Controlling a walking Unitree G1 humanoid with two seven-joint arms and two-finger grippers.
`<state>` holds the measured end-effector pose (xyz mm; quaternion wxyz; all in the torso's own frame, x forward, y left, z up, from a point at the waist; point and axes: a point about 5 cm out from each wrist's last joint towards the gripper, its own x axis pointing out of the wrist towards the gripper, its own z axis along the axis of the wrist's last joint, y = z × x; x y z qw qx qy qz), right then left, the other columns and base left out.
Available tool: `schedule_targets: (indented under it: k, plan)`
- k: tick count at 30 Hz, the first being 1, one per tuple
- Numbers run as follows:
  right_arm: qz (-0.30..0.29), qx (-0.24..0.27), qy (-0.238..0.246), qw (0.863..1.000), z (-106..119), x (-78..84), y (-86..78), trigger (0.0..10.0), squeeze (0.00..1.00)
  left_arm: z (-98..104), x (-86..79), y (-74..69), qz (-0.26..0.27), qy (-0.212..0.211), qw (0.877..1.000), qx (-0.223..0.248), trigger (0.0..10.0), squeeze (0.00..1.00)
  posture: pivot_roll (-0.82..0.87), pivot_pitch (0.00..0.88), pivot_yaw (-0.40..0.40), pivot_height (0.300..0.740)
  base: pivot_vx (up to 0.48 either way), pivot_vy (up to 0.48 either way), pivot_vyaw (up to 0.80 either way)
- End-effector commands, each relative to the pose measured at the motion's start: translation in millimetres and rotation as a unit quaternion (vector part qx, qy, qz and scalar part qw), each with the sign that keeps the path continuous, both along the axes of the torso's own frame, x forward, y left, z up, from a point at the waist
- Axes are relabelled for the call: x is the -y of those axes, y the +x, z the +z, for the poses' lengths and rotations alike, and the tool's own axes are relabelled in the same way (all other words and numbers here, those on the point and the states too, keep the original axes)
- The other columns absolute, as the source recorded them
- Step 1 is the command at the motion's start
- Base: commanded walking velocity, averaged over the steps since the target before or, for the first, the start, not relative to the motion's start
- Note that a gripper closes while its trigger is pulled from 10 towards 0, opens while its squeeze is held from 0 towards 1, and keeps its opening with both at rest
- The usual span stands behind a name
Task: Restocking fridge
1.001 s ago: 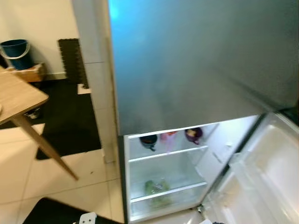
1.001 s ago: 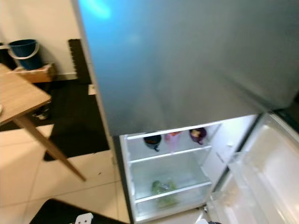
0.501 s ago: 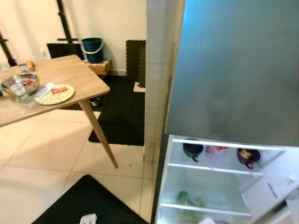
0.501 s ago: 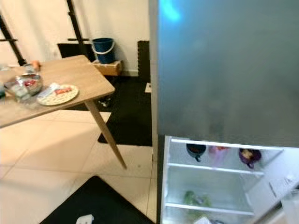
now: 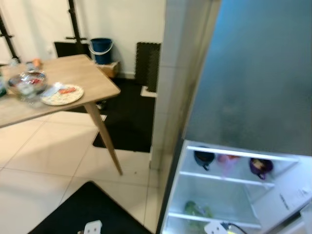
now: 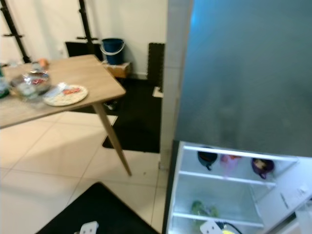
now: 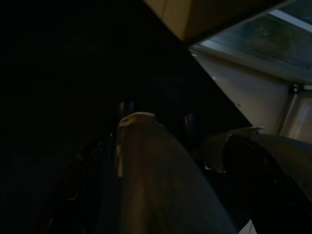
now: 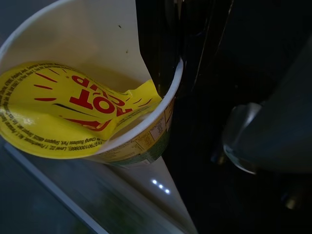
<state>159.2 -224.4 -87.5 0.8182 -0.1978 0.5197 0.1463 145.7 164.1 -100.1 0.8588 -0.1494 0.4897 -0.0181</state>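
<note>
Right gripper (image 8: 161,105) low before open fridge (image 6: 229,195), fingers clamped on noodle cup (image 8: 87,102) rim. Left gripper (image 7: 156,122) hung over dark mat; finger state unclear.

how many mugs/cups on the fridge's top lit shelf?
2, on the top shelf: dark mug at the left, purple mug at the right, pink bag between them. The closed upper door may hide more.

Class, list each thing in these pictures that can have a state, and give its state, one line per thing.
fridge lower door: open, interior lit
fridge upper door: closed
noodle cup: yellow lid peeled partly up
top fridge shelf: holds two mugs and a pink bag
blue bucket: upright, handle hanging down against the side
wooden table: carries a plate and a bowl
</note>
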Motion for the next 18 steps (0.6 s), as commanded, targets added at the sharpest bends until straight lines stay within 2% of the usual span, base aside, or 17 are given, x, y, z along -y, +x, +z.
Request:
schedule_targets:
  k: [1, 9, 18]
  plan:
    - [0.000, 0.001, -0.007, 1.000, 0, 2.5, -1.2, 10.0, 0.00, -1, 4.0, -0.7, -0.003, -0.002, 1.000, -0.001, 10.0, 0.00, -0.11, 0.000, -0.052, 0.740, 0.000, 0.000, 0.00]
    - [0.011, 0.001, -0.013, 1.000, 0, 0.4, -1.0, 10.0, 0.00, 0, 2.8, -0.6, -0.002, 0.002, 1.000, 0.000, 10.0, 0.00, -0.11, 0.000, -0.047, 0.740, 0.000, 0.000, 0.00]
    - [0.014, -0.016, -0.014, 1.000, -5, -1.5, -10.7, 10.0, 0.00, -1, 3.9, -2.9, -0.008, 0.000, 1.000, 0.000, 10.0, 0.00, -0.10, 0.000, -0.048, 0.740, 0.000, 0.000, 0.00]
